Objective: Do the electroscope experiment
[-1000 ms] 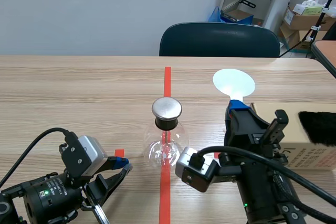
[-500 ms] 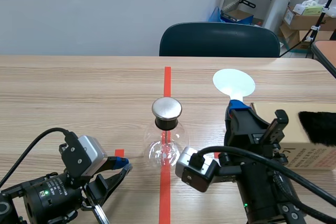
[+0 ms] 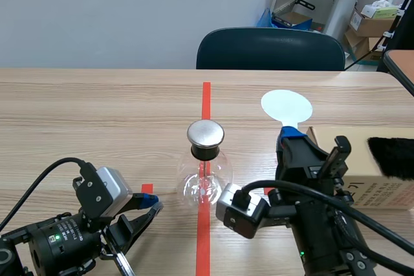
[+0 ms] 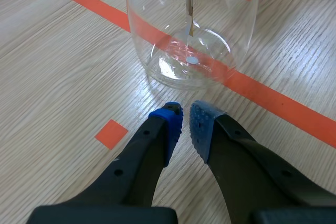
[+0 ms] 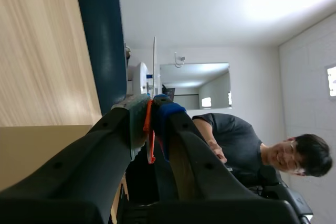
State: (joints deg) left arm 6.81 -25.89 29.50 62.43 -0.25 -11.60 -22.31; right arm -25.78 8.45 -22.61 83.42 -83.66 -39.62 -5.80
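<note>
The glass flask (image 3: 206, 176) with its metal cap (image 3: 206, 134) stood mid-worktop (image 3: 97, 108) on the red tape line, nearer the front edge. The left gripper (image 3: 150, 206) lay low by the front-left corner. In the left wrist view, its fingers (image 4: 169, 124) were narrow, almost touching, gripping nothing, with the flask (image 4: 194, 30) just ahead. The right gripper (image 3: 292, 135) was raised right of the flask, clamped on the handle of a white round paddle (image 3: 286, 106). Its disc pointed toward the far edge. A cardboard box (image 3: 362, 169) carrying black fur (image 3: 392, 156) sat at the right edge.
</note>
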